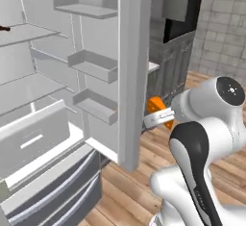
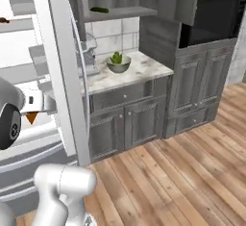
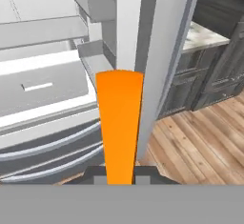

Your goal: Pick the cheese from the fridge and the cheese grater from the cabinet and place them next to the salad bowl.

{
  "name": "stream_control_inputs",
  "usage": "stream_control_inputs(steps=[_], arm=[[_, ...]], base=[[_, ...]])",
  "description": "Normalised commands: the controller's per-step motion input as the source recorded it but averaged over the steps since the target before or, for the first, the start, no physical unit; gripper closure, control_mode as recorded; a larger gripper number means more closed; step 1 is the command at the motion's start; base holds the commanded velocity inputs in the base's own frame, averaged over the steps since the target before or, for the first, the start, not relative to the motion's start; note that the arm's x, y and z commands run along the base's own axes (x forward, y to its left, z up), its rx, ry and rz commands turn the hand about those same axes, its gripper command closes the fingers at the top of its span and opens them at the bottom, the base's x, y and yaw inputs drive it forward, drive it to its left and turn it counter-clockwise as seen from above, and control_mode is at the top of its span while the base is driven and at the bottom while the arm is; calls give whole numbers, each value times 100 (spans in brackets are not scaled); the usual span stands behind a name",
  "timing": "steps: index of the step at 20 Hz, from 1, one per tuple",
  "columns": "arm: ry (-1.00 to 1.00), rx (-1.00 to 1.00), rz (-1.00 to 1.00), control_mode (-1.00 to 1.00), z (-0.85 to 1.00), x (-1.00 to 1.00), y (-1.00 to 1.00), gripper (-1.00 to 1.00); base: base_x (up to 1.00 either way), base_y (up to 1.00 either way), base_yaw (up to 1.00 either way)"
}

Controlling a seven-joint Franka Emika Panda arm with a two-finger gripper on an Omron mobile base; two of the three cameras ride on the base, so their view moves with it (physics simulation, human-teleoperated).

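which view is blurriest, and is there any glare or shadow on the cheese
Right base view is softest: the salad bowl looks smeared. Hand view is sharper, and the cheese in the gripper is flat, evenly lit orange, no glare or shadow. Left base view shows mild shading on the fridge door shelves.

— Where is the small orange wedge of cheese (image 3: pixel 119 123)?
— Outside the tall white fridge (image 1: pixel 57 90), just off the edge of its open door, clamped in the gripper (image 1: pixel 158 118).
— And the round grey salad bowl with green lettuce (image 2: pixel 118 62)?
— Upright on the marble desk (image 2: pixel 144 69), well apart from the cheese.
— The fridge?
— Door open, light grey shelves and white drawer showing.
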Motion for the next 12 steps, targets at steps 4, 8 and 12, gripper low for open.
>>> stream_control_inputs(steps=[4,8,12], arm=[[0,0,0,100,0,0,0,100],[0,0,0,100,0,0,0,100],[0,0,0,100,0,0,0,100]], base=[[-8,10,-85],[7,9,-88],[25,4,-73]])
